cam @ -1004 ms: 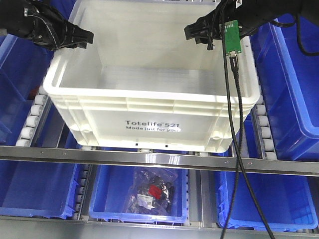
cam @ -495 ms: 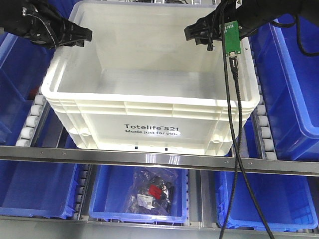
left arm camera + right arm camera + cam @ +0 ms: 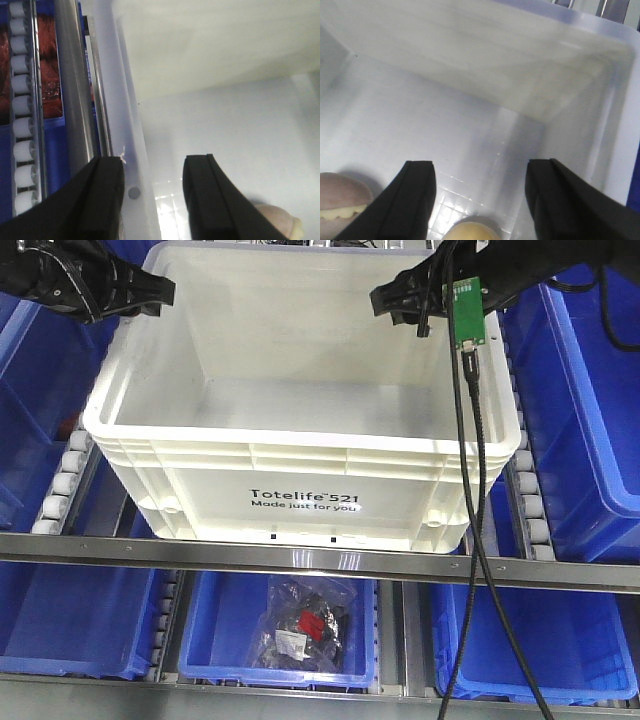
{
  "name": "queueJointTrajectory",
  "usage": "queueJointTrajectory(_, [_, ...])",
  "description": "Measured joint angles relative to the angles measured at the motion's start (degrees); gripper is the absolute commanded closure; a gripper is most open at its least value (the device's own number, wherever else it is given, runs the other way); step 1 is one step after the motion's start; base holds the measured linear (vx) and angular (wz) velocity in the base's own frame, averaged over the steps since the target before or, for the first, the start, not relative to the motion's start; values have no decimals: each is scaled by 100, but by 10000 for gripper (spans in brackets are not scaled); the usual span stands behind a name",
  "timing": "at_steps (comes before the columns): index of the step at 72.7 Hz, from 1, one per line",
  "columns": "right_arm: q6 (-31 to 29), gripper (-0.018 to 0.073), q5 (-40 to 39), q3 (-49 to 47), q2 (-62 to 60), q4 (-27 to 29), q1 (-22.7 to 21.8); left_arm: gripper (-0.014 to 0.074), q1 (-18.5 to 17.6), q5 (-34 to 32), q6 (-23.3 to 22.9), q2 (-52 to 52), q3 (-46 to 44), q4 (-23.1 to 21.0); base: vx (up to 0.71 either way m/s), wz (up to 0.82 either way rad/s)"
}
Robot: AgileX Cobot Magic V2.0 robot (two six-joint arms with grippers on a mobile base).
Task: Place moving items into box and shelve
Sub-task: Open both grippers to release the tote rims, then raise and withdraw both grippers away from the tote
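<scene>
A white box (image 3: 300,435) marked "Totelife 521" stands on the roller shelf. My left gripper (image 3: 150,290) is open at the box's far left corner. In the left wrist view (image 3: 152,170) its fingers straddle the box's left wall (image 3: 127,150), one outside and one inside, without closing on it. My right gripper (image 3: 395,302) is open and empty over the far right of the box, and the right wrist view (image 3: 480,175) shows it above the box floor. A yellow round item (image 3: 470,232) and a brownish round item (image 3: 340,200) lie on the floor. A beige item (image 3: 275,220) shows in the left wrist view.
Blue bins (image 3: 590,410) flank the box on both sides. White rollers (image 3: 65,475) run beside it. A metal rail (image 3: 320,562) crosses below. A lower blue bin holds a plastic bag (image 3: 300,625) of dark and red parts. A green circuit board (image 3: 467,315) with a black cable hangs at the right.
The box shifted slightly left and toward the front, then stayed still. My left gripper moved up and to the left. My right gripper hardly moved.
</scene>
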Motion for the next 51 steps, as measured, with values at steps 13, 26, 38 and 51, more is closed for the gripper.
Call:
queueJointTrajectory(13, [0, 102, -346, 500, -478, 33, 0, 188, 0, 199, 5, -15, 27, -18, 0, 0])
queueJointTrajectory(26, [169, 102, -1100, 1631, -1165, 33, 0, 188, 0, -329, 9, -493, 807, -10, 0, 0])
queueJointTrajectory(38, [174, 102, -1833, 2476, -1862, -17, 0, 188, 0, -1162, 9, -1425, 1881, -10, 0, 0])
queueJointTrajectory(51, [174, 102, -2783, 3571, -2785, -50, 0, 188, 0, -1924, 266, -2700, 3085, 4, 0, 0])
